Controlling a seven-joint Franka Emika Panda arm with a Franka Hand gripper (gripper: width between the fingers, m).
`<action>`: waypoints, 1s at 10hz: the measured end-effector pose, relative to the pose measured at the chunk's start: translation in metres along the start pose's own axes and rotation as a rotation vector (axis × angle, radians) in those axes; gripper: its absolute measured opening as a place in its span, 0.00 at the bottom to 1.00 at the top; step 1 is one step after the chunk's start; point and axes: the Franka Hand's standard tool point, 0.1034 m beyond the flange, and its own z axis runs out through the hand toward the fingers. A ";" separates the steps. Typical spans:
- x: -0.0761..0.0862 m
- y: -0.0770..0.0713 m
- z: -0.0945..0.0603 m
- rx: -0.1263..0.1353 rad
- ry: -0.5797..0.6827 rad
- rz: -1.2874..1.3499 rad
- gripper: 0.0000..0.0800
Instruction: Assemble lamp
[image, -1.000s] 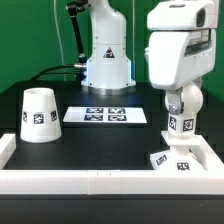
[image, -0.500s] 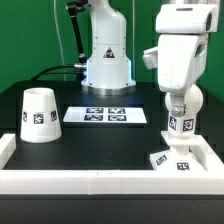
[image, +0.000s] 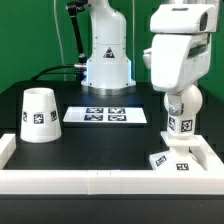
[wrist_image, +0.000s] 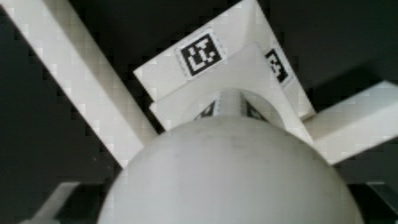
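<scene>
Hardly anything has moved: since half a second ago the arm's white wrist housing (image: 182, 45) has swung a touch toward nine o'clock in the exterior view, while your lamp parts sit where they were. In that view the tool (image: 181, 90) hangs nose-down over the bulb (image: 179, 118), which stands upright with its round top right under the tool and a tag on its stem. You cannot tell from either picture whether the tool's fingers are spread or pressed onto the bulb, as they are hidden. The base (image: 172, 160) lies flat at six o'clock from the bulb, just under its stem; whether they touch is unclear. The shade (image: 38, 113) stands apart on the black table (image: 110, 145), at nine o'clock from the marker board (image: 105, 115), with the bulb at three o'clock from that board. A white rail (image: 100, 180) runs along the table's near edge and up both sides. In the wrist view the bulb's dome (wrist_image: 222, 170) fills the foreground, with the tagged base (wrist_image: 222, 60) beyond it beside the rail (wrist_image: 80, 70)
</scene>
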 end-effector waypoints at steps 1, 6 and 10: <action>0.001 -0.002 0.000 -0.006 0.008 0.108 0.72; -0.001 0.000 0.000 -0.012 0.019 0.587 0.72; -0.002 0.002 0.000 -0.011 0.021 0.820 0.72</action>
